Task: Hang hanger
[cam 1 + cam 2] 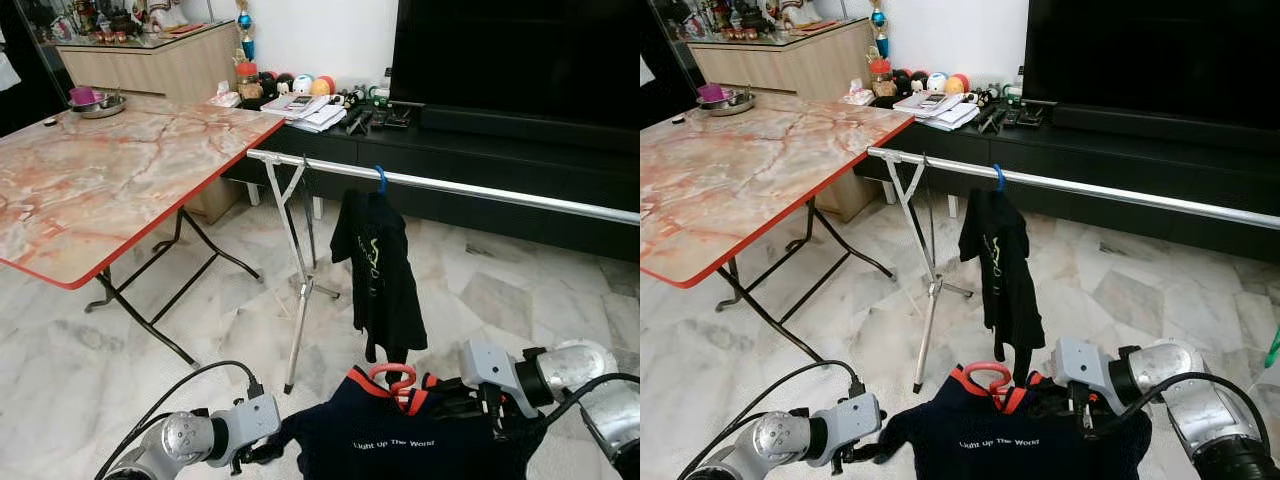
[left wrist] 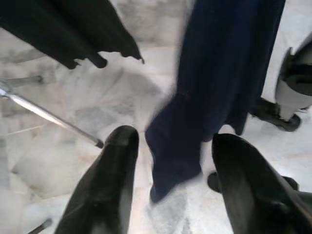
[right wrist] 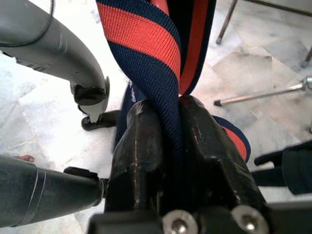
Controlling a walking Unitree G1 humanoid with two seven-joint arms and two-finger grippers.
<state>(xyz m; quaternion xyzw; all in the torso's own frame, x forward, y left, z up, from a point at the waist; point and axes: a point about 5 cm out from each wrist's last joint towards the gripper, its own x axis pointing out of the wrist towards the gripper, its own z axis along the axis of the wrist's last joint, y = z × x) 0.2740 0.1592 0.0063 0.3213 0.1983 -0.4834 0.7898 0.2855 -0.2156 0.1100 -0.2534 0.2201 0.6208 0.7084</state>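
I see the steel clothes rail [image 1: 470,187] running across ahead, a black shirt [image 1: 377,270] already hanging on it (blue hook). The marble counter [image 1: 100,180] stands off to my left. I'm holding a navy shirt [image 1: 420,445] on a red hanger [image 1: 392,377] low, below the rail. Right end effector [image 3: 168,146] is clamped on its striped collar so the hook stays upright; left end effector [image 2: 168,161] is spread wide, shirt fabric between its fingers. Print reads "Light Up The World".

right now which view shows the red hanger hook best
The left eye view: the red plastic hanger hook stands whole above the navy shirt's collar. The right eye view shows it equally. The right wrist view catches a red sliver; the left wrist view, shirt fabric.
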